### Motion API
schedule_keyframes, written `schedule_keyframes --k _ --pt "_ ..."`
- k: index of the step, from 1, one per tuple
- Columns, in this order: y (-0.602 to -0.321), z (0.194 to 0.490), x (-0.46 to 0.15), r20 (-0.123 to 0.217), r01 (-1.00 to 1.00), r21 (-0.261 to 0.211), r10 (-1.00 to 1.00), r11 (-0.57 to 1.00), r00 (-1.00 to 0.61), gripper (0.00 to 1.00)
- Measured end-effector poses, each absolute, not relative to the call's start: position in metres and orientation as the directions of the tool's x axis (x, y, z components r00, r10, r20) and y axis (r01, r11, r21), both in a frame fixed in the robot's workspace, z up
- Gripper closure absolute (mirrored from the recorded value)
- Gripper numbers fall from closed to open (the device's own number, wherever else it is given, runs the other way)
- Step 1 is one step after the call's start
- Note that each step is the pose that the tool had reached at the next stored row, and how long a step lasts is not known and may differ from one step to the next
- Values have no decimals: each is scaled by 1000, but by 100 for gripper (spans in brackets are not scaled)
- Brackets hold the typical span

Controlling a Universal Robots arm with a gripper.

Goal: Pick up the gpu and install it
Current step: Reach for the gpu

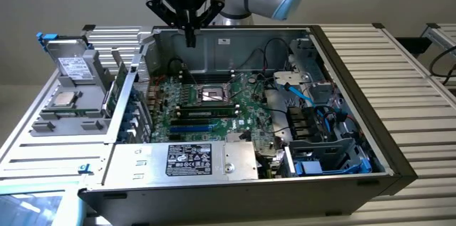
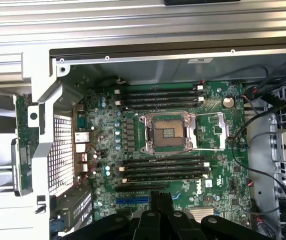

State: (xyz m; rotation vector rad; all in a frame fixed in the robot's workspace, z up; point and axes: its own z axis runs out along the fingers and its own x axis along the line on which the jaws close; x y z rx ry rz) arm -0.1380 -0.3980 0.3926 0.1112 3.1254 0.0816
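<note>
Hanging closed, the black tool [image 1: 189,42] tapers above the green motherboard [image 1: 165,109].

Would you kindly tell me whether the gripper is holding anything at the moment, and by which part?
Nothing is held. The gripper hangs above the open computer case, its fingers shut together with nothing between them.

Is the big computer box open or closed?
Open. The computer box has no cover over it, and the green board inside shows.
</note>
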Motion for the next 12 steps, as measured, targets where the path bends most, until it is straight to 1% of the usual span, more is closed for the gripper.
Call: schedule_keyframes --k 6,7,8,9,10,12 --pt "-397 393 -160 -2 71 57 71 996 -997 88" --pt "-397 393 -164 0 71 58 71 996 -997 87" --pt "-397 393 -167 2 71 58 71 996 -997 81" --pt "-396 393 -168 3 71 59 71 996 -997 81" --pt "-396 393 -170 4 71 59 71 996 -997 74" --pt "-396 392 -175 7 72 60 71 996 -997 74"
